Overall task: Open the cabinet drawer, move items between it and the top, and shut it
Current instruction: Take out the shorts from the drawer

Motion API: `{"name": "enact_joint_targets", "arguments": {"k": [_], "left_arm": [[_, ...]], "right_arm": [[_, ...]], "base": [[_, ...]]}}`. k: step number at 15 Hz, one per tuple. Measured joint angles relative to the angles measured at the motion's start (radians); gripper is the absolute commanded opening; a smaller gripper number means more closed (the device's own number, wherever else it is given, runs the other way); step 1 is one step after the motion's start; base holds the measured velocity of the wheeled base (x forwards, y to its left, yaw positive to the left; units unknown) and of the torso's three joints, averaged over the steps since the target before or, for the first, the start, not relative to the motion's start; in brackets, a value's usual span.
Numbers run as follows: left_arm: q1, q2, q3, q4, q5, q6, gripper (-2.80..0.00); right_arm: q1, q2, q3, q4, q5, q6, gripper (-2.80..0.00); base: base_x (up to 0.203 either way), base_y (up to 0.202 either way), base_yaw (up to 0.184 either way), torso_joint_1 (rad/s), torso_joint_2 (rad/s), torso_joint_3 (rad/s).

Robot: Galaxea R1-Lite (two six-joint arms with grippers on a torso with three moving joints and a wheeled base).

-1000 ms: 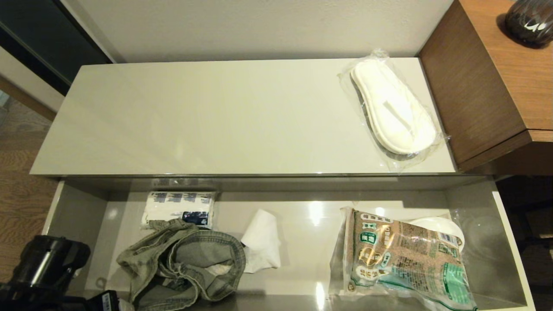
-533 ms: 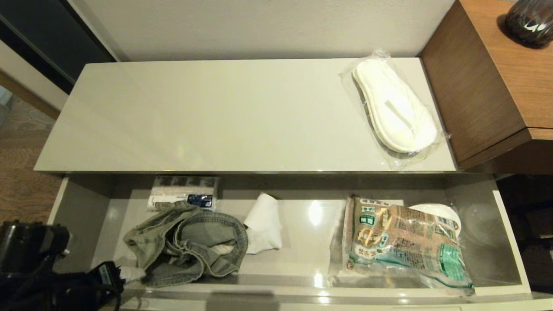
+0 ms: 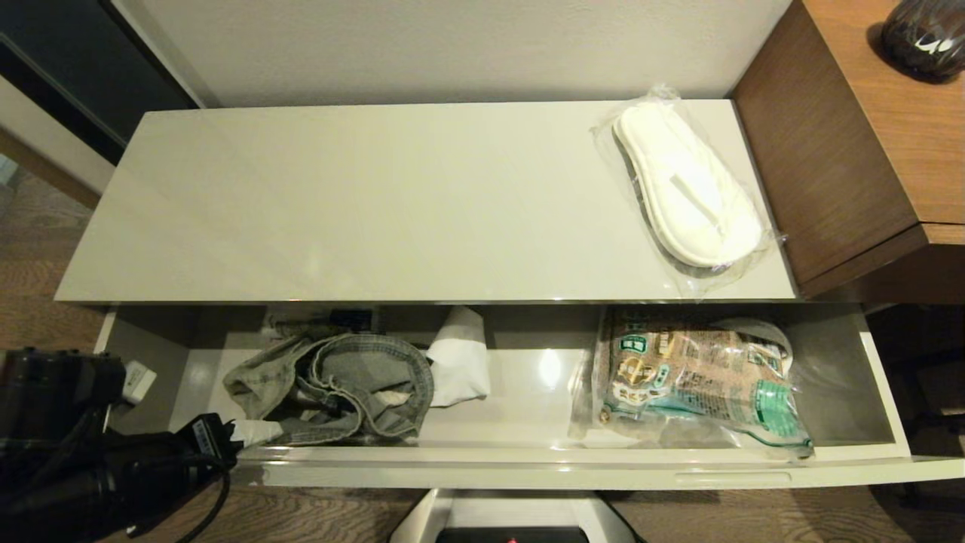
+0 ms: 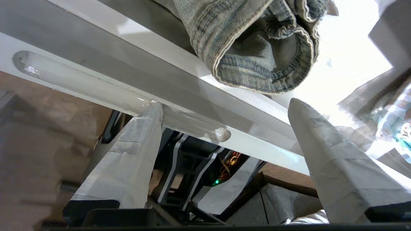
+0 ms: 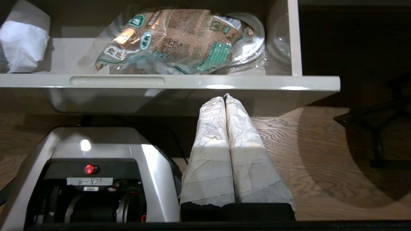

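- Left gripper (image 4: 224, 106) at the left end of the cabinet drawer (image 3: 482, 473), fingers (image 4: 141, 134) spread wide with the drawer front between them; one fingertip touching the oblong recess (image 4: 122, 96) in the front, the other past the rim, over the inside.
- Denim garment (image 3: 339, 388) bunched inside, just behind that front at the left; a hem close above the open fingers, so risk of snagging cloth instead of gripping cleanly, or of dragging it over the rim.
- White paper wad (image 3: 458, 362) beside the denim, mid-drawer; likely to be swept along by a careless pull.
- Food packet (image 3: 697, 385) at the right of the drawer, hanging near the front edge; could catch on closing.
- Wrapped slippers (image 3: 686, 188) on the top (image 3: 339, 204), far right, near the wooden counter (image 3: 867, 113).
- Right gripper (image 5: 225, 96) parked below the drawer front, fingers pressed together, empty.
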Motion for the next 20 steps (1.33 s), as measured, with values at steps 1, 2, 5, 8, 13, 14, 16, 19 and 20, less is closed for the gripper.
{"name": "enact_joint_targets", "arguments": {"k": [1,2,5,8,13,14,16,19,20], "left_arm": [[0.0,0.015,-0.003,-0.003,0.003,-0.002,0.0],[0.0,0.027,-0.006,-0.01,0.004,-0.005,0.0],[0.0,0.052,-0.02,-0.021,-0.008,-0.01,0.0],[0.004,0.005,-0.02,-0.009,-0.099,-0.003,0.0],[0.042,-0.077,0.0,-0.008,-0.298,0.016,0.0],[0.044,-0.087,0.006,-0.01,-0.313,0.033,0.0],[0.052,-0.096,0.008,-0.009,-0.313,0.037,0.0],[0.081,-0.119,0.003,-0.004,-0.336,0.041,0.0],[0.084,-0.126,0.0,0.0,-0.34,0.041,0.0]], "right_arm": [[0.001,0.0,-0.001,0.0,0.002,-0.001,-2.8],[0.001,0.0,-0.001,0.0,0.003,-0.001,-2.8],[0.0,0.0,-0.001,0.0,0.001,-0.001,-2.8],[0.0,0.0,-0.001,0.0,0.001,0.0,-2.8],[0.0,0.0,0.0,-0.002,0.003,0.001,-2.8],[0.0,0.0,0.0,-0.001,0.001,0.002,-2.8],[0.001,0.0,0.001,0.0,0.001,0.002,-2.8],[0.001,0.0,0.001,0.0,0.001,0.002,-2.8],[0.001,0.0,0.0,0.0,0.001,0.002,-2.8]], "base": [[0.0,0.0,0.0,0.0,0.0,0.0],[0.0,0.0,0.0,0.0,0.0,0.0],[0.0,0.0,0.0,0.0,0.0,0.0],[0.0,0.0,0.0,0.0,0.0,0.0],[0.0,0.0,0.0,0.001,0.01,-0.003],[0.0,0.0,0.0,0.0,0.0,0.0],[0.0,0.0,0.0,0.0,0.0,0.0],[0.0,0.0,0.0,0.0,0.0,0.0],[0.0,0.0,0.0,0.0,0.0,0.0]]}}
